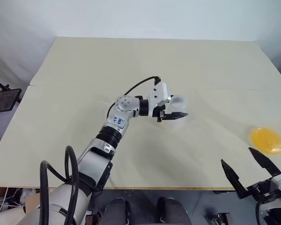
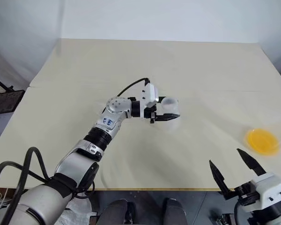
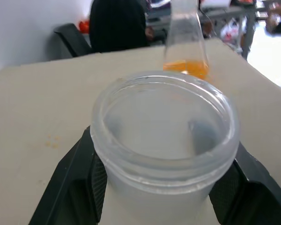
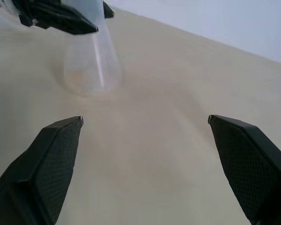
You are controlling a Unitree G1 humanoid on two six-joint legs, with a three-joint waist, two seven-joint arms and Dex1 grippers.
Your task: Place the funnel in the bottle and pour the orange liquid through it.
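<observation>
The table (image 1: 84, 84) looks smooth and matt, like pale painted wood. The funnel (image 3: 164, 140) is cloudy see-through plastic with a thick, slightly shiny rim. The left gripper (image 1: 174, 114) has black, finely bumpy fingers (image 3: 70, 187). The flask (image 3: 185, 42) looks like clear shiny glass, and the orange liquid (image 1: 267, 139) is bright and glossy.

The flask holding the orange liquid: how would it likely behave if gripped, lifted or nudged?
The clear flask looks rigid and smooth, so it is probably slippery in the jaws and possibly breakable. Its wide base, with the orange liquid sitting low, suggests it resists tipping when nudged. The liquid would likely slosh if lifted quickly.
</observation>
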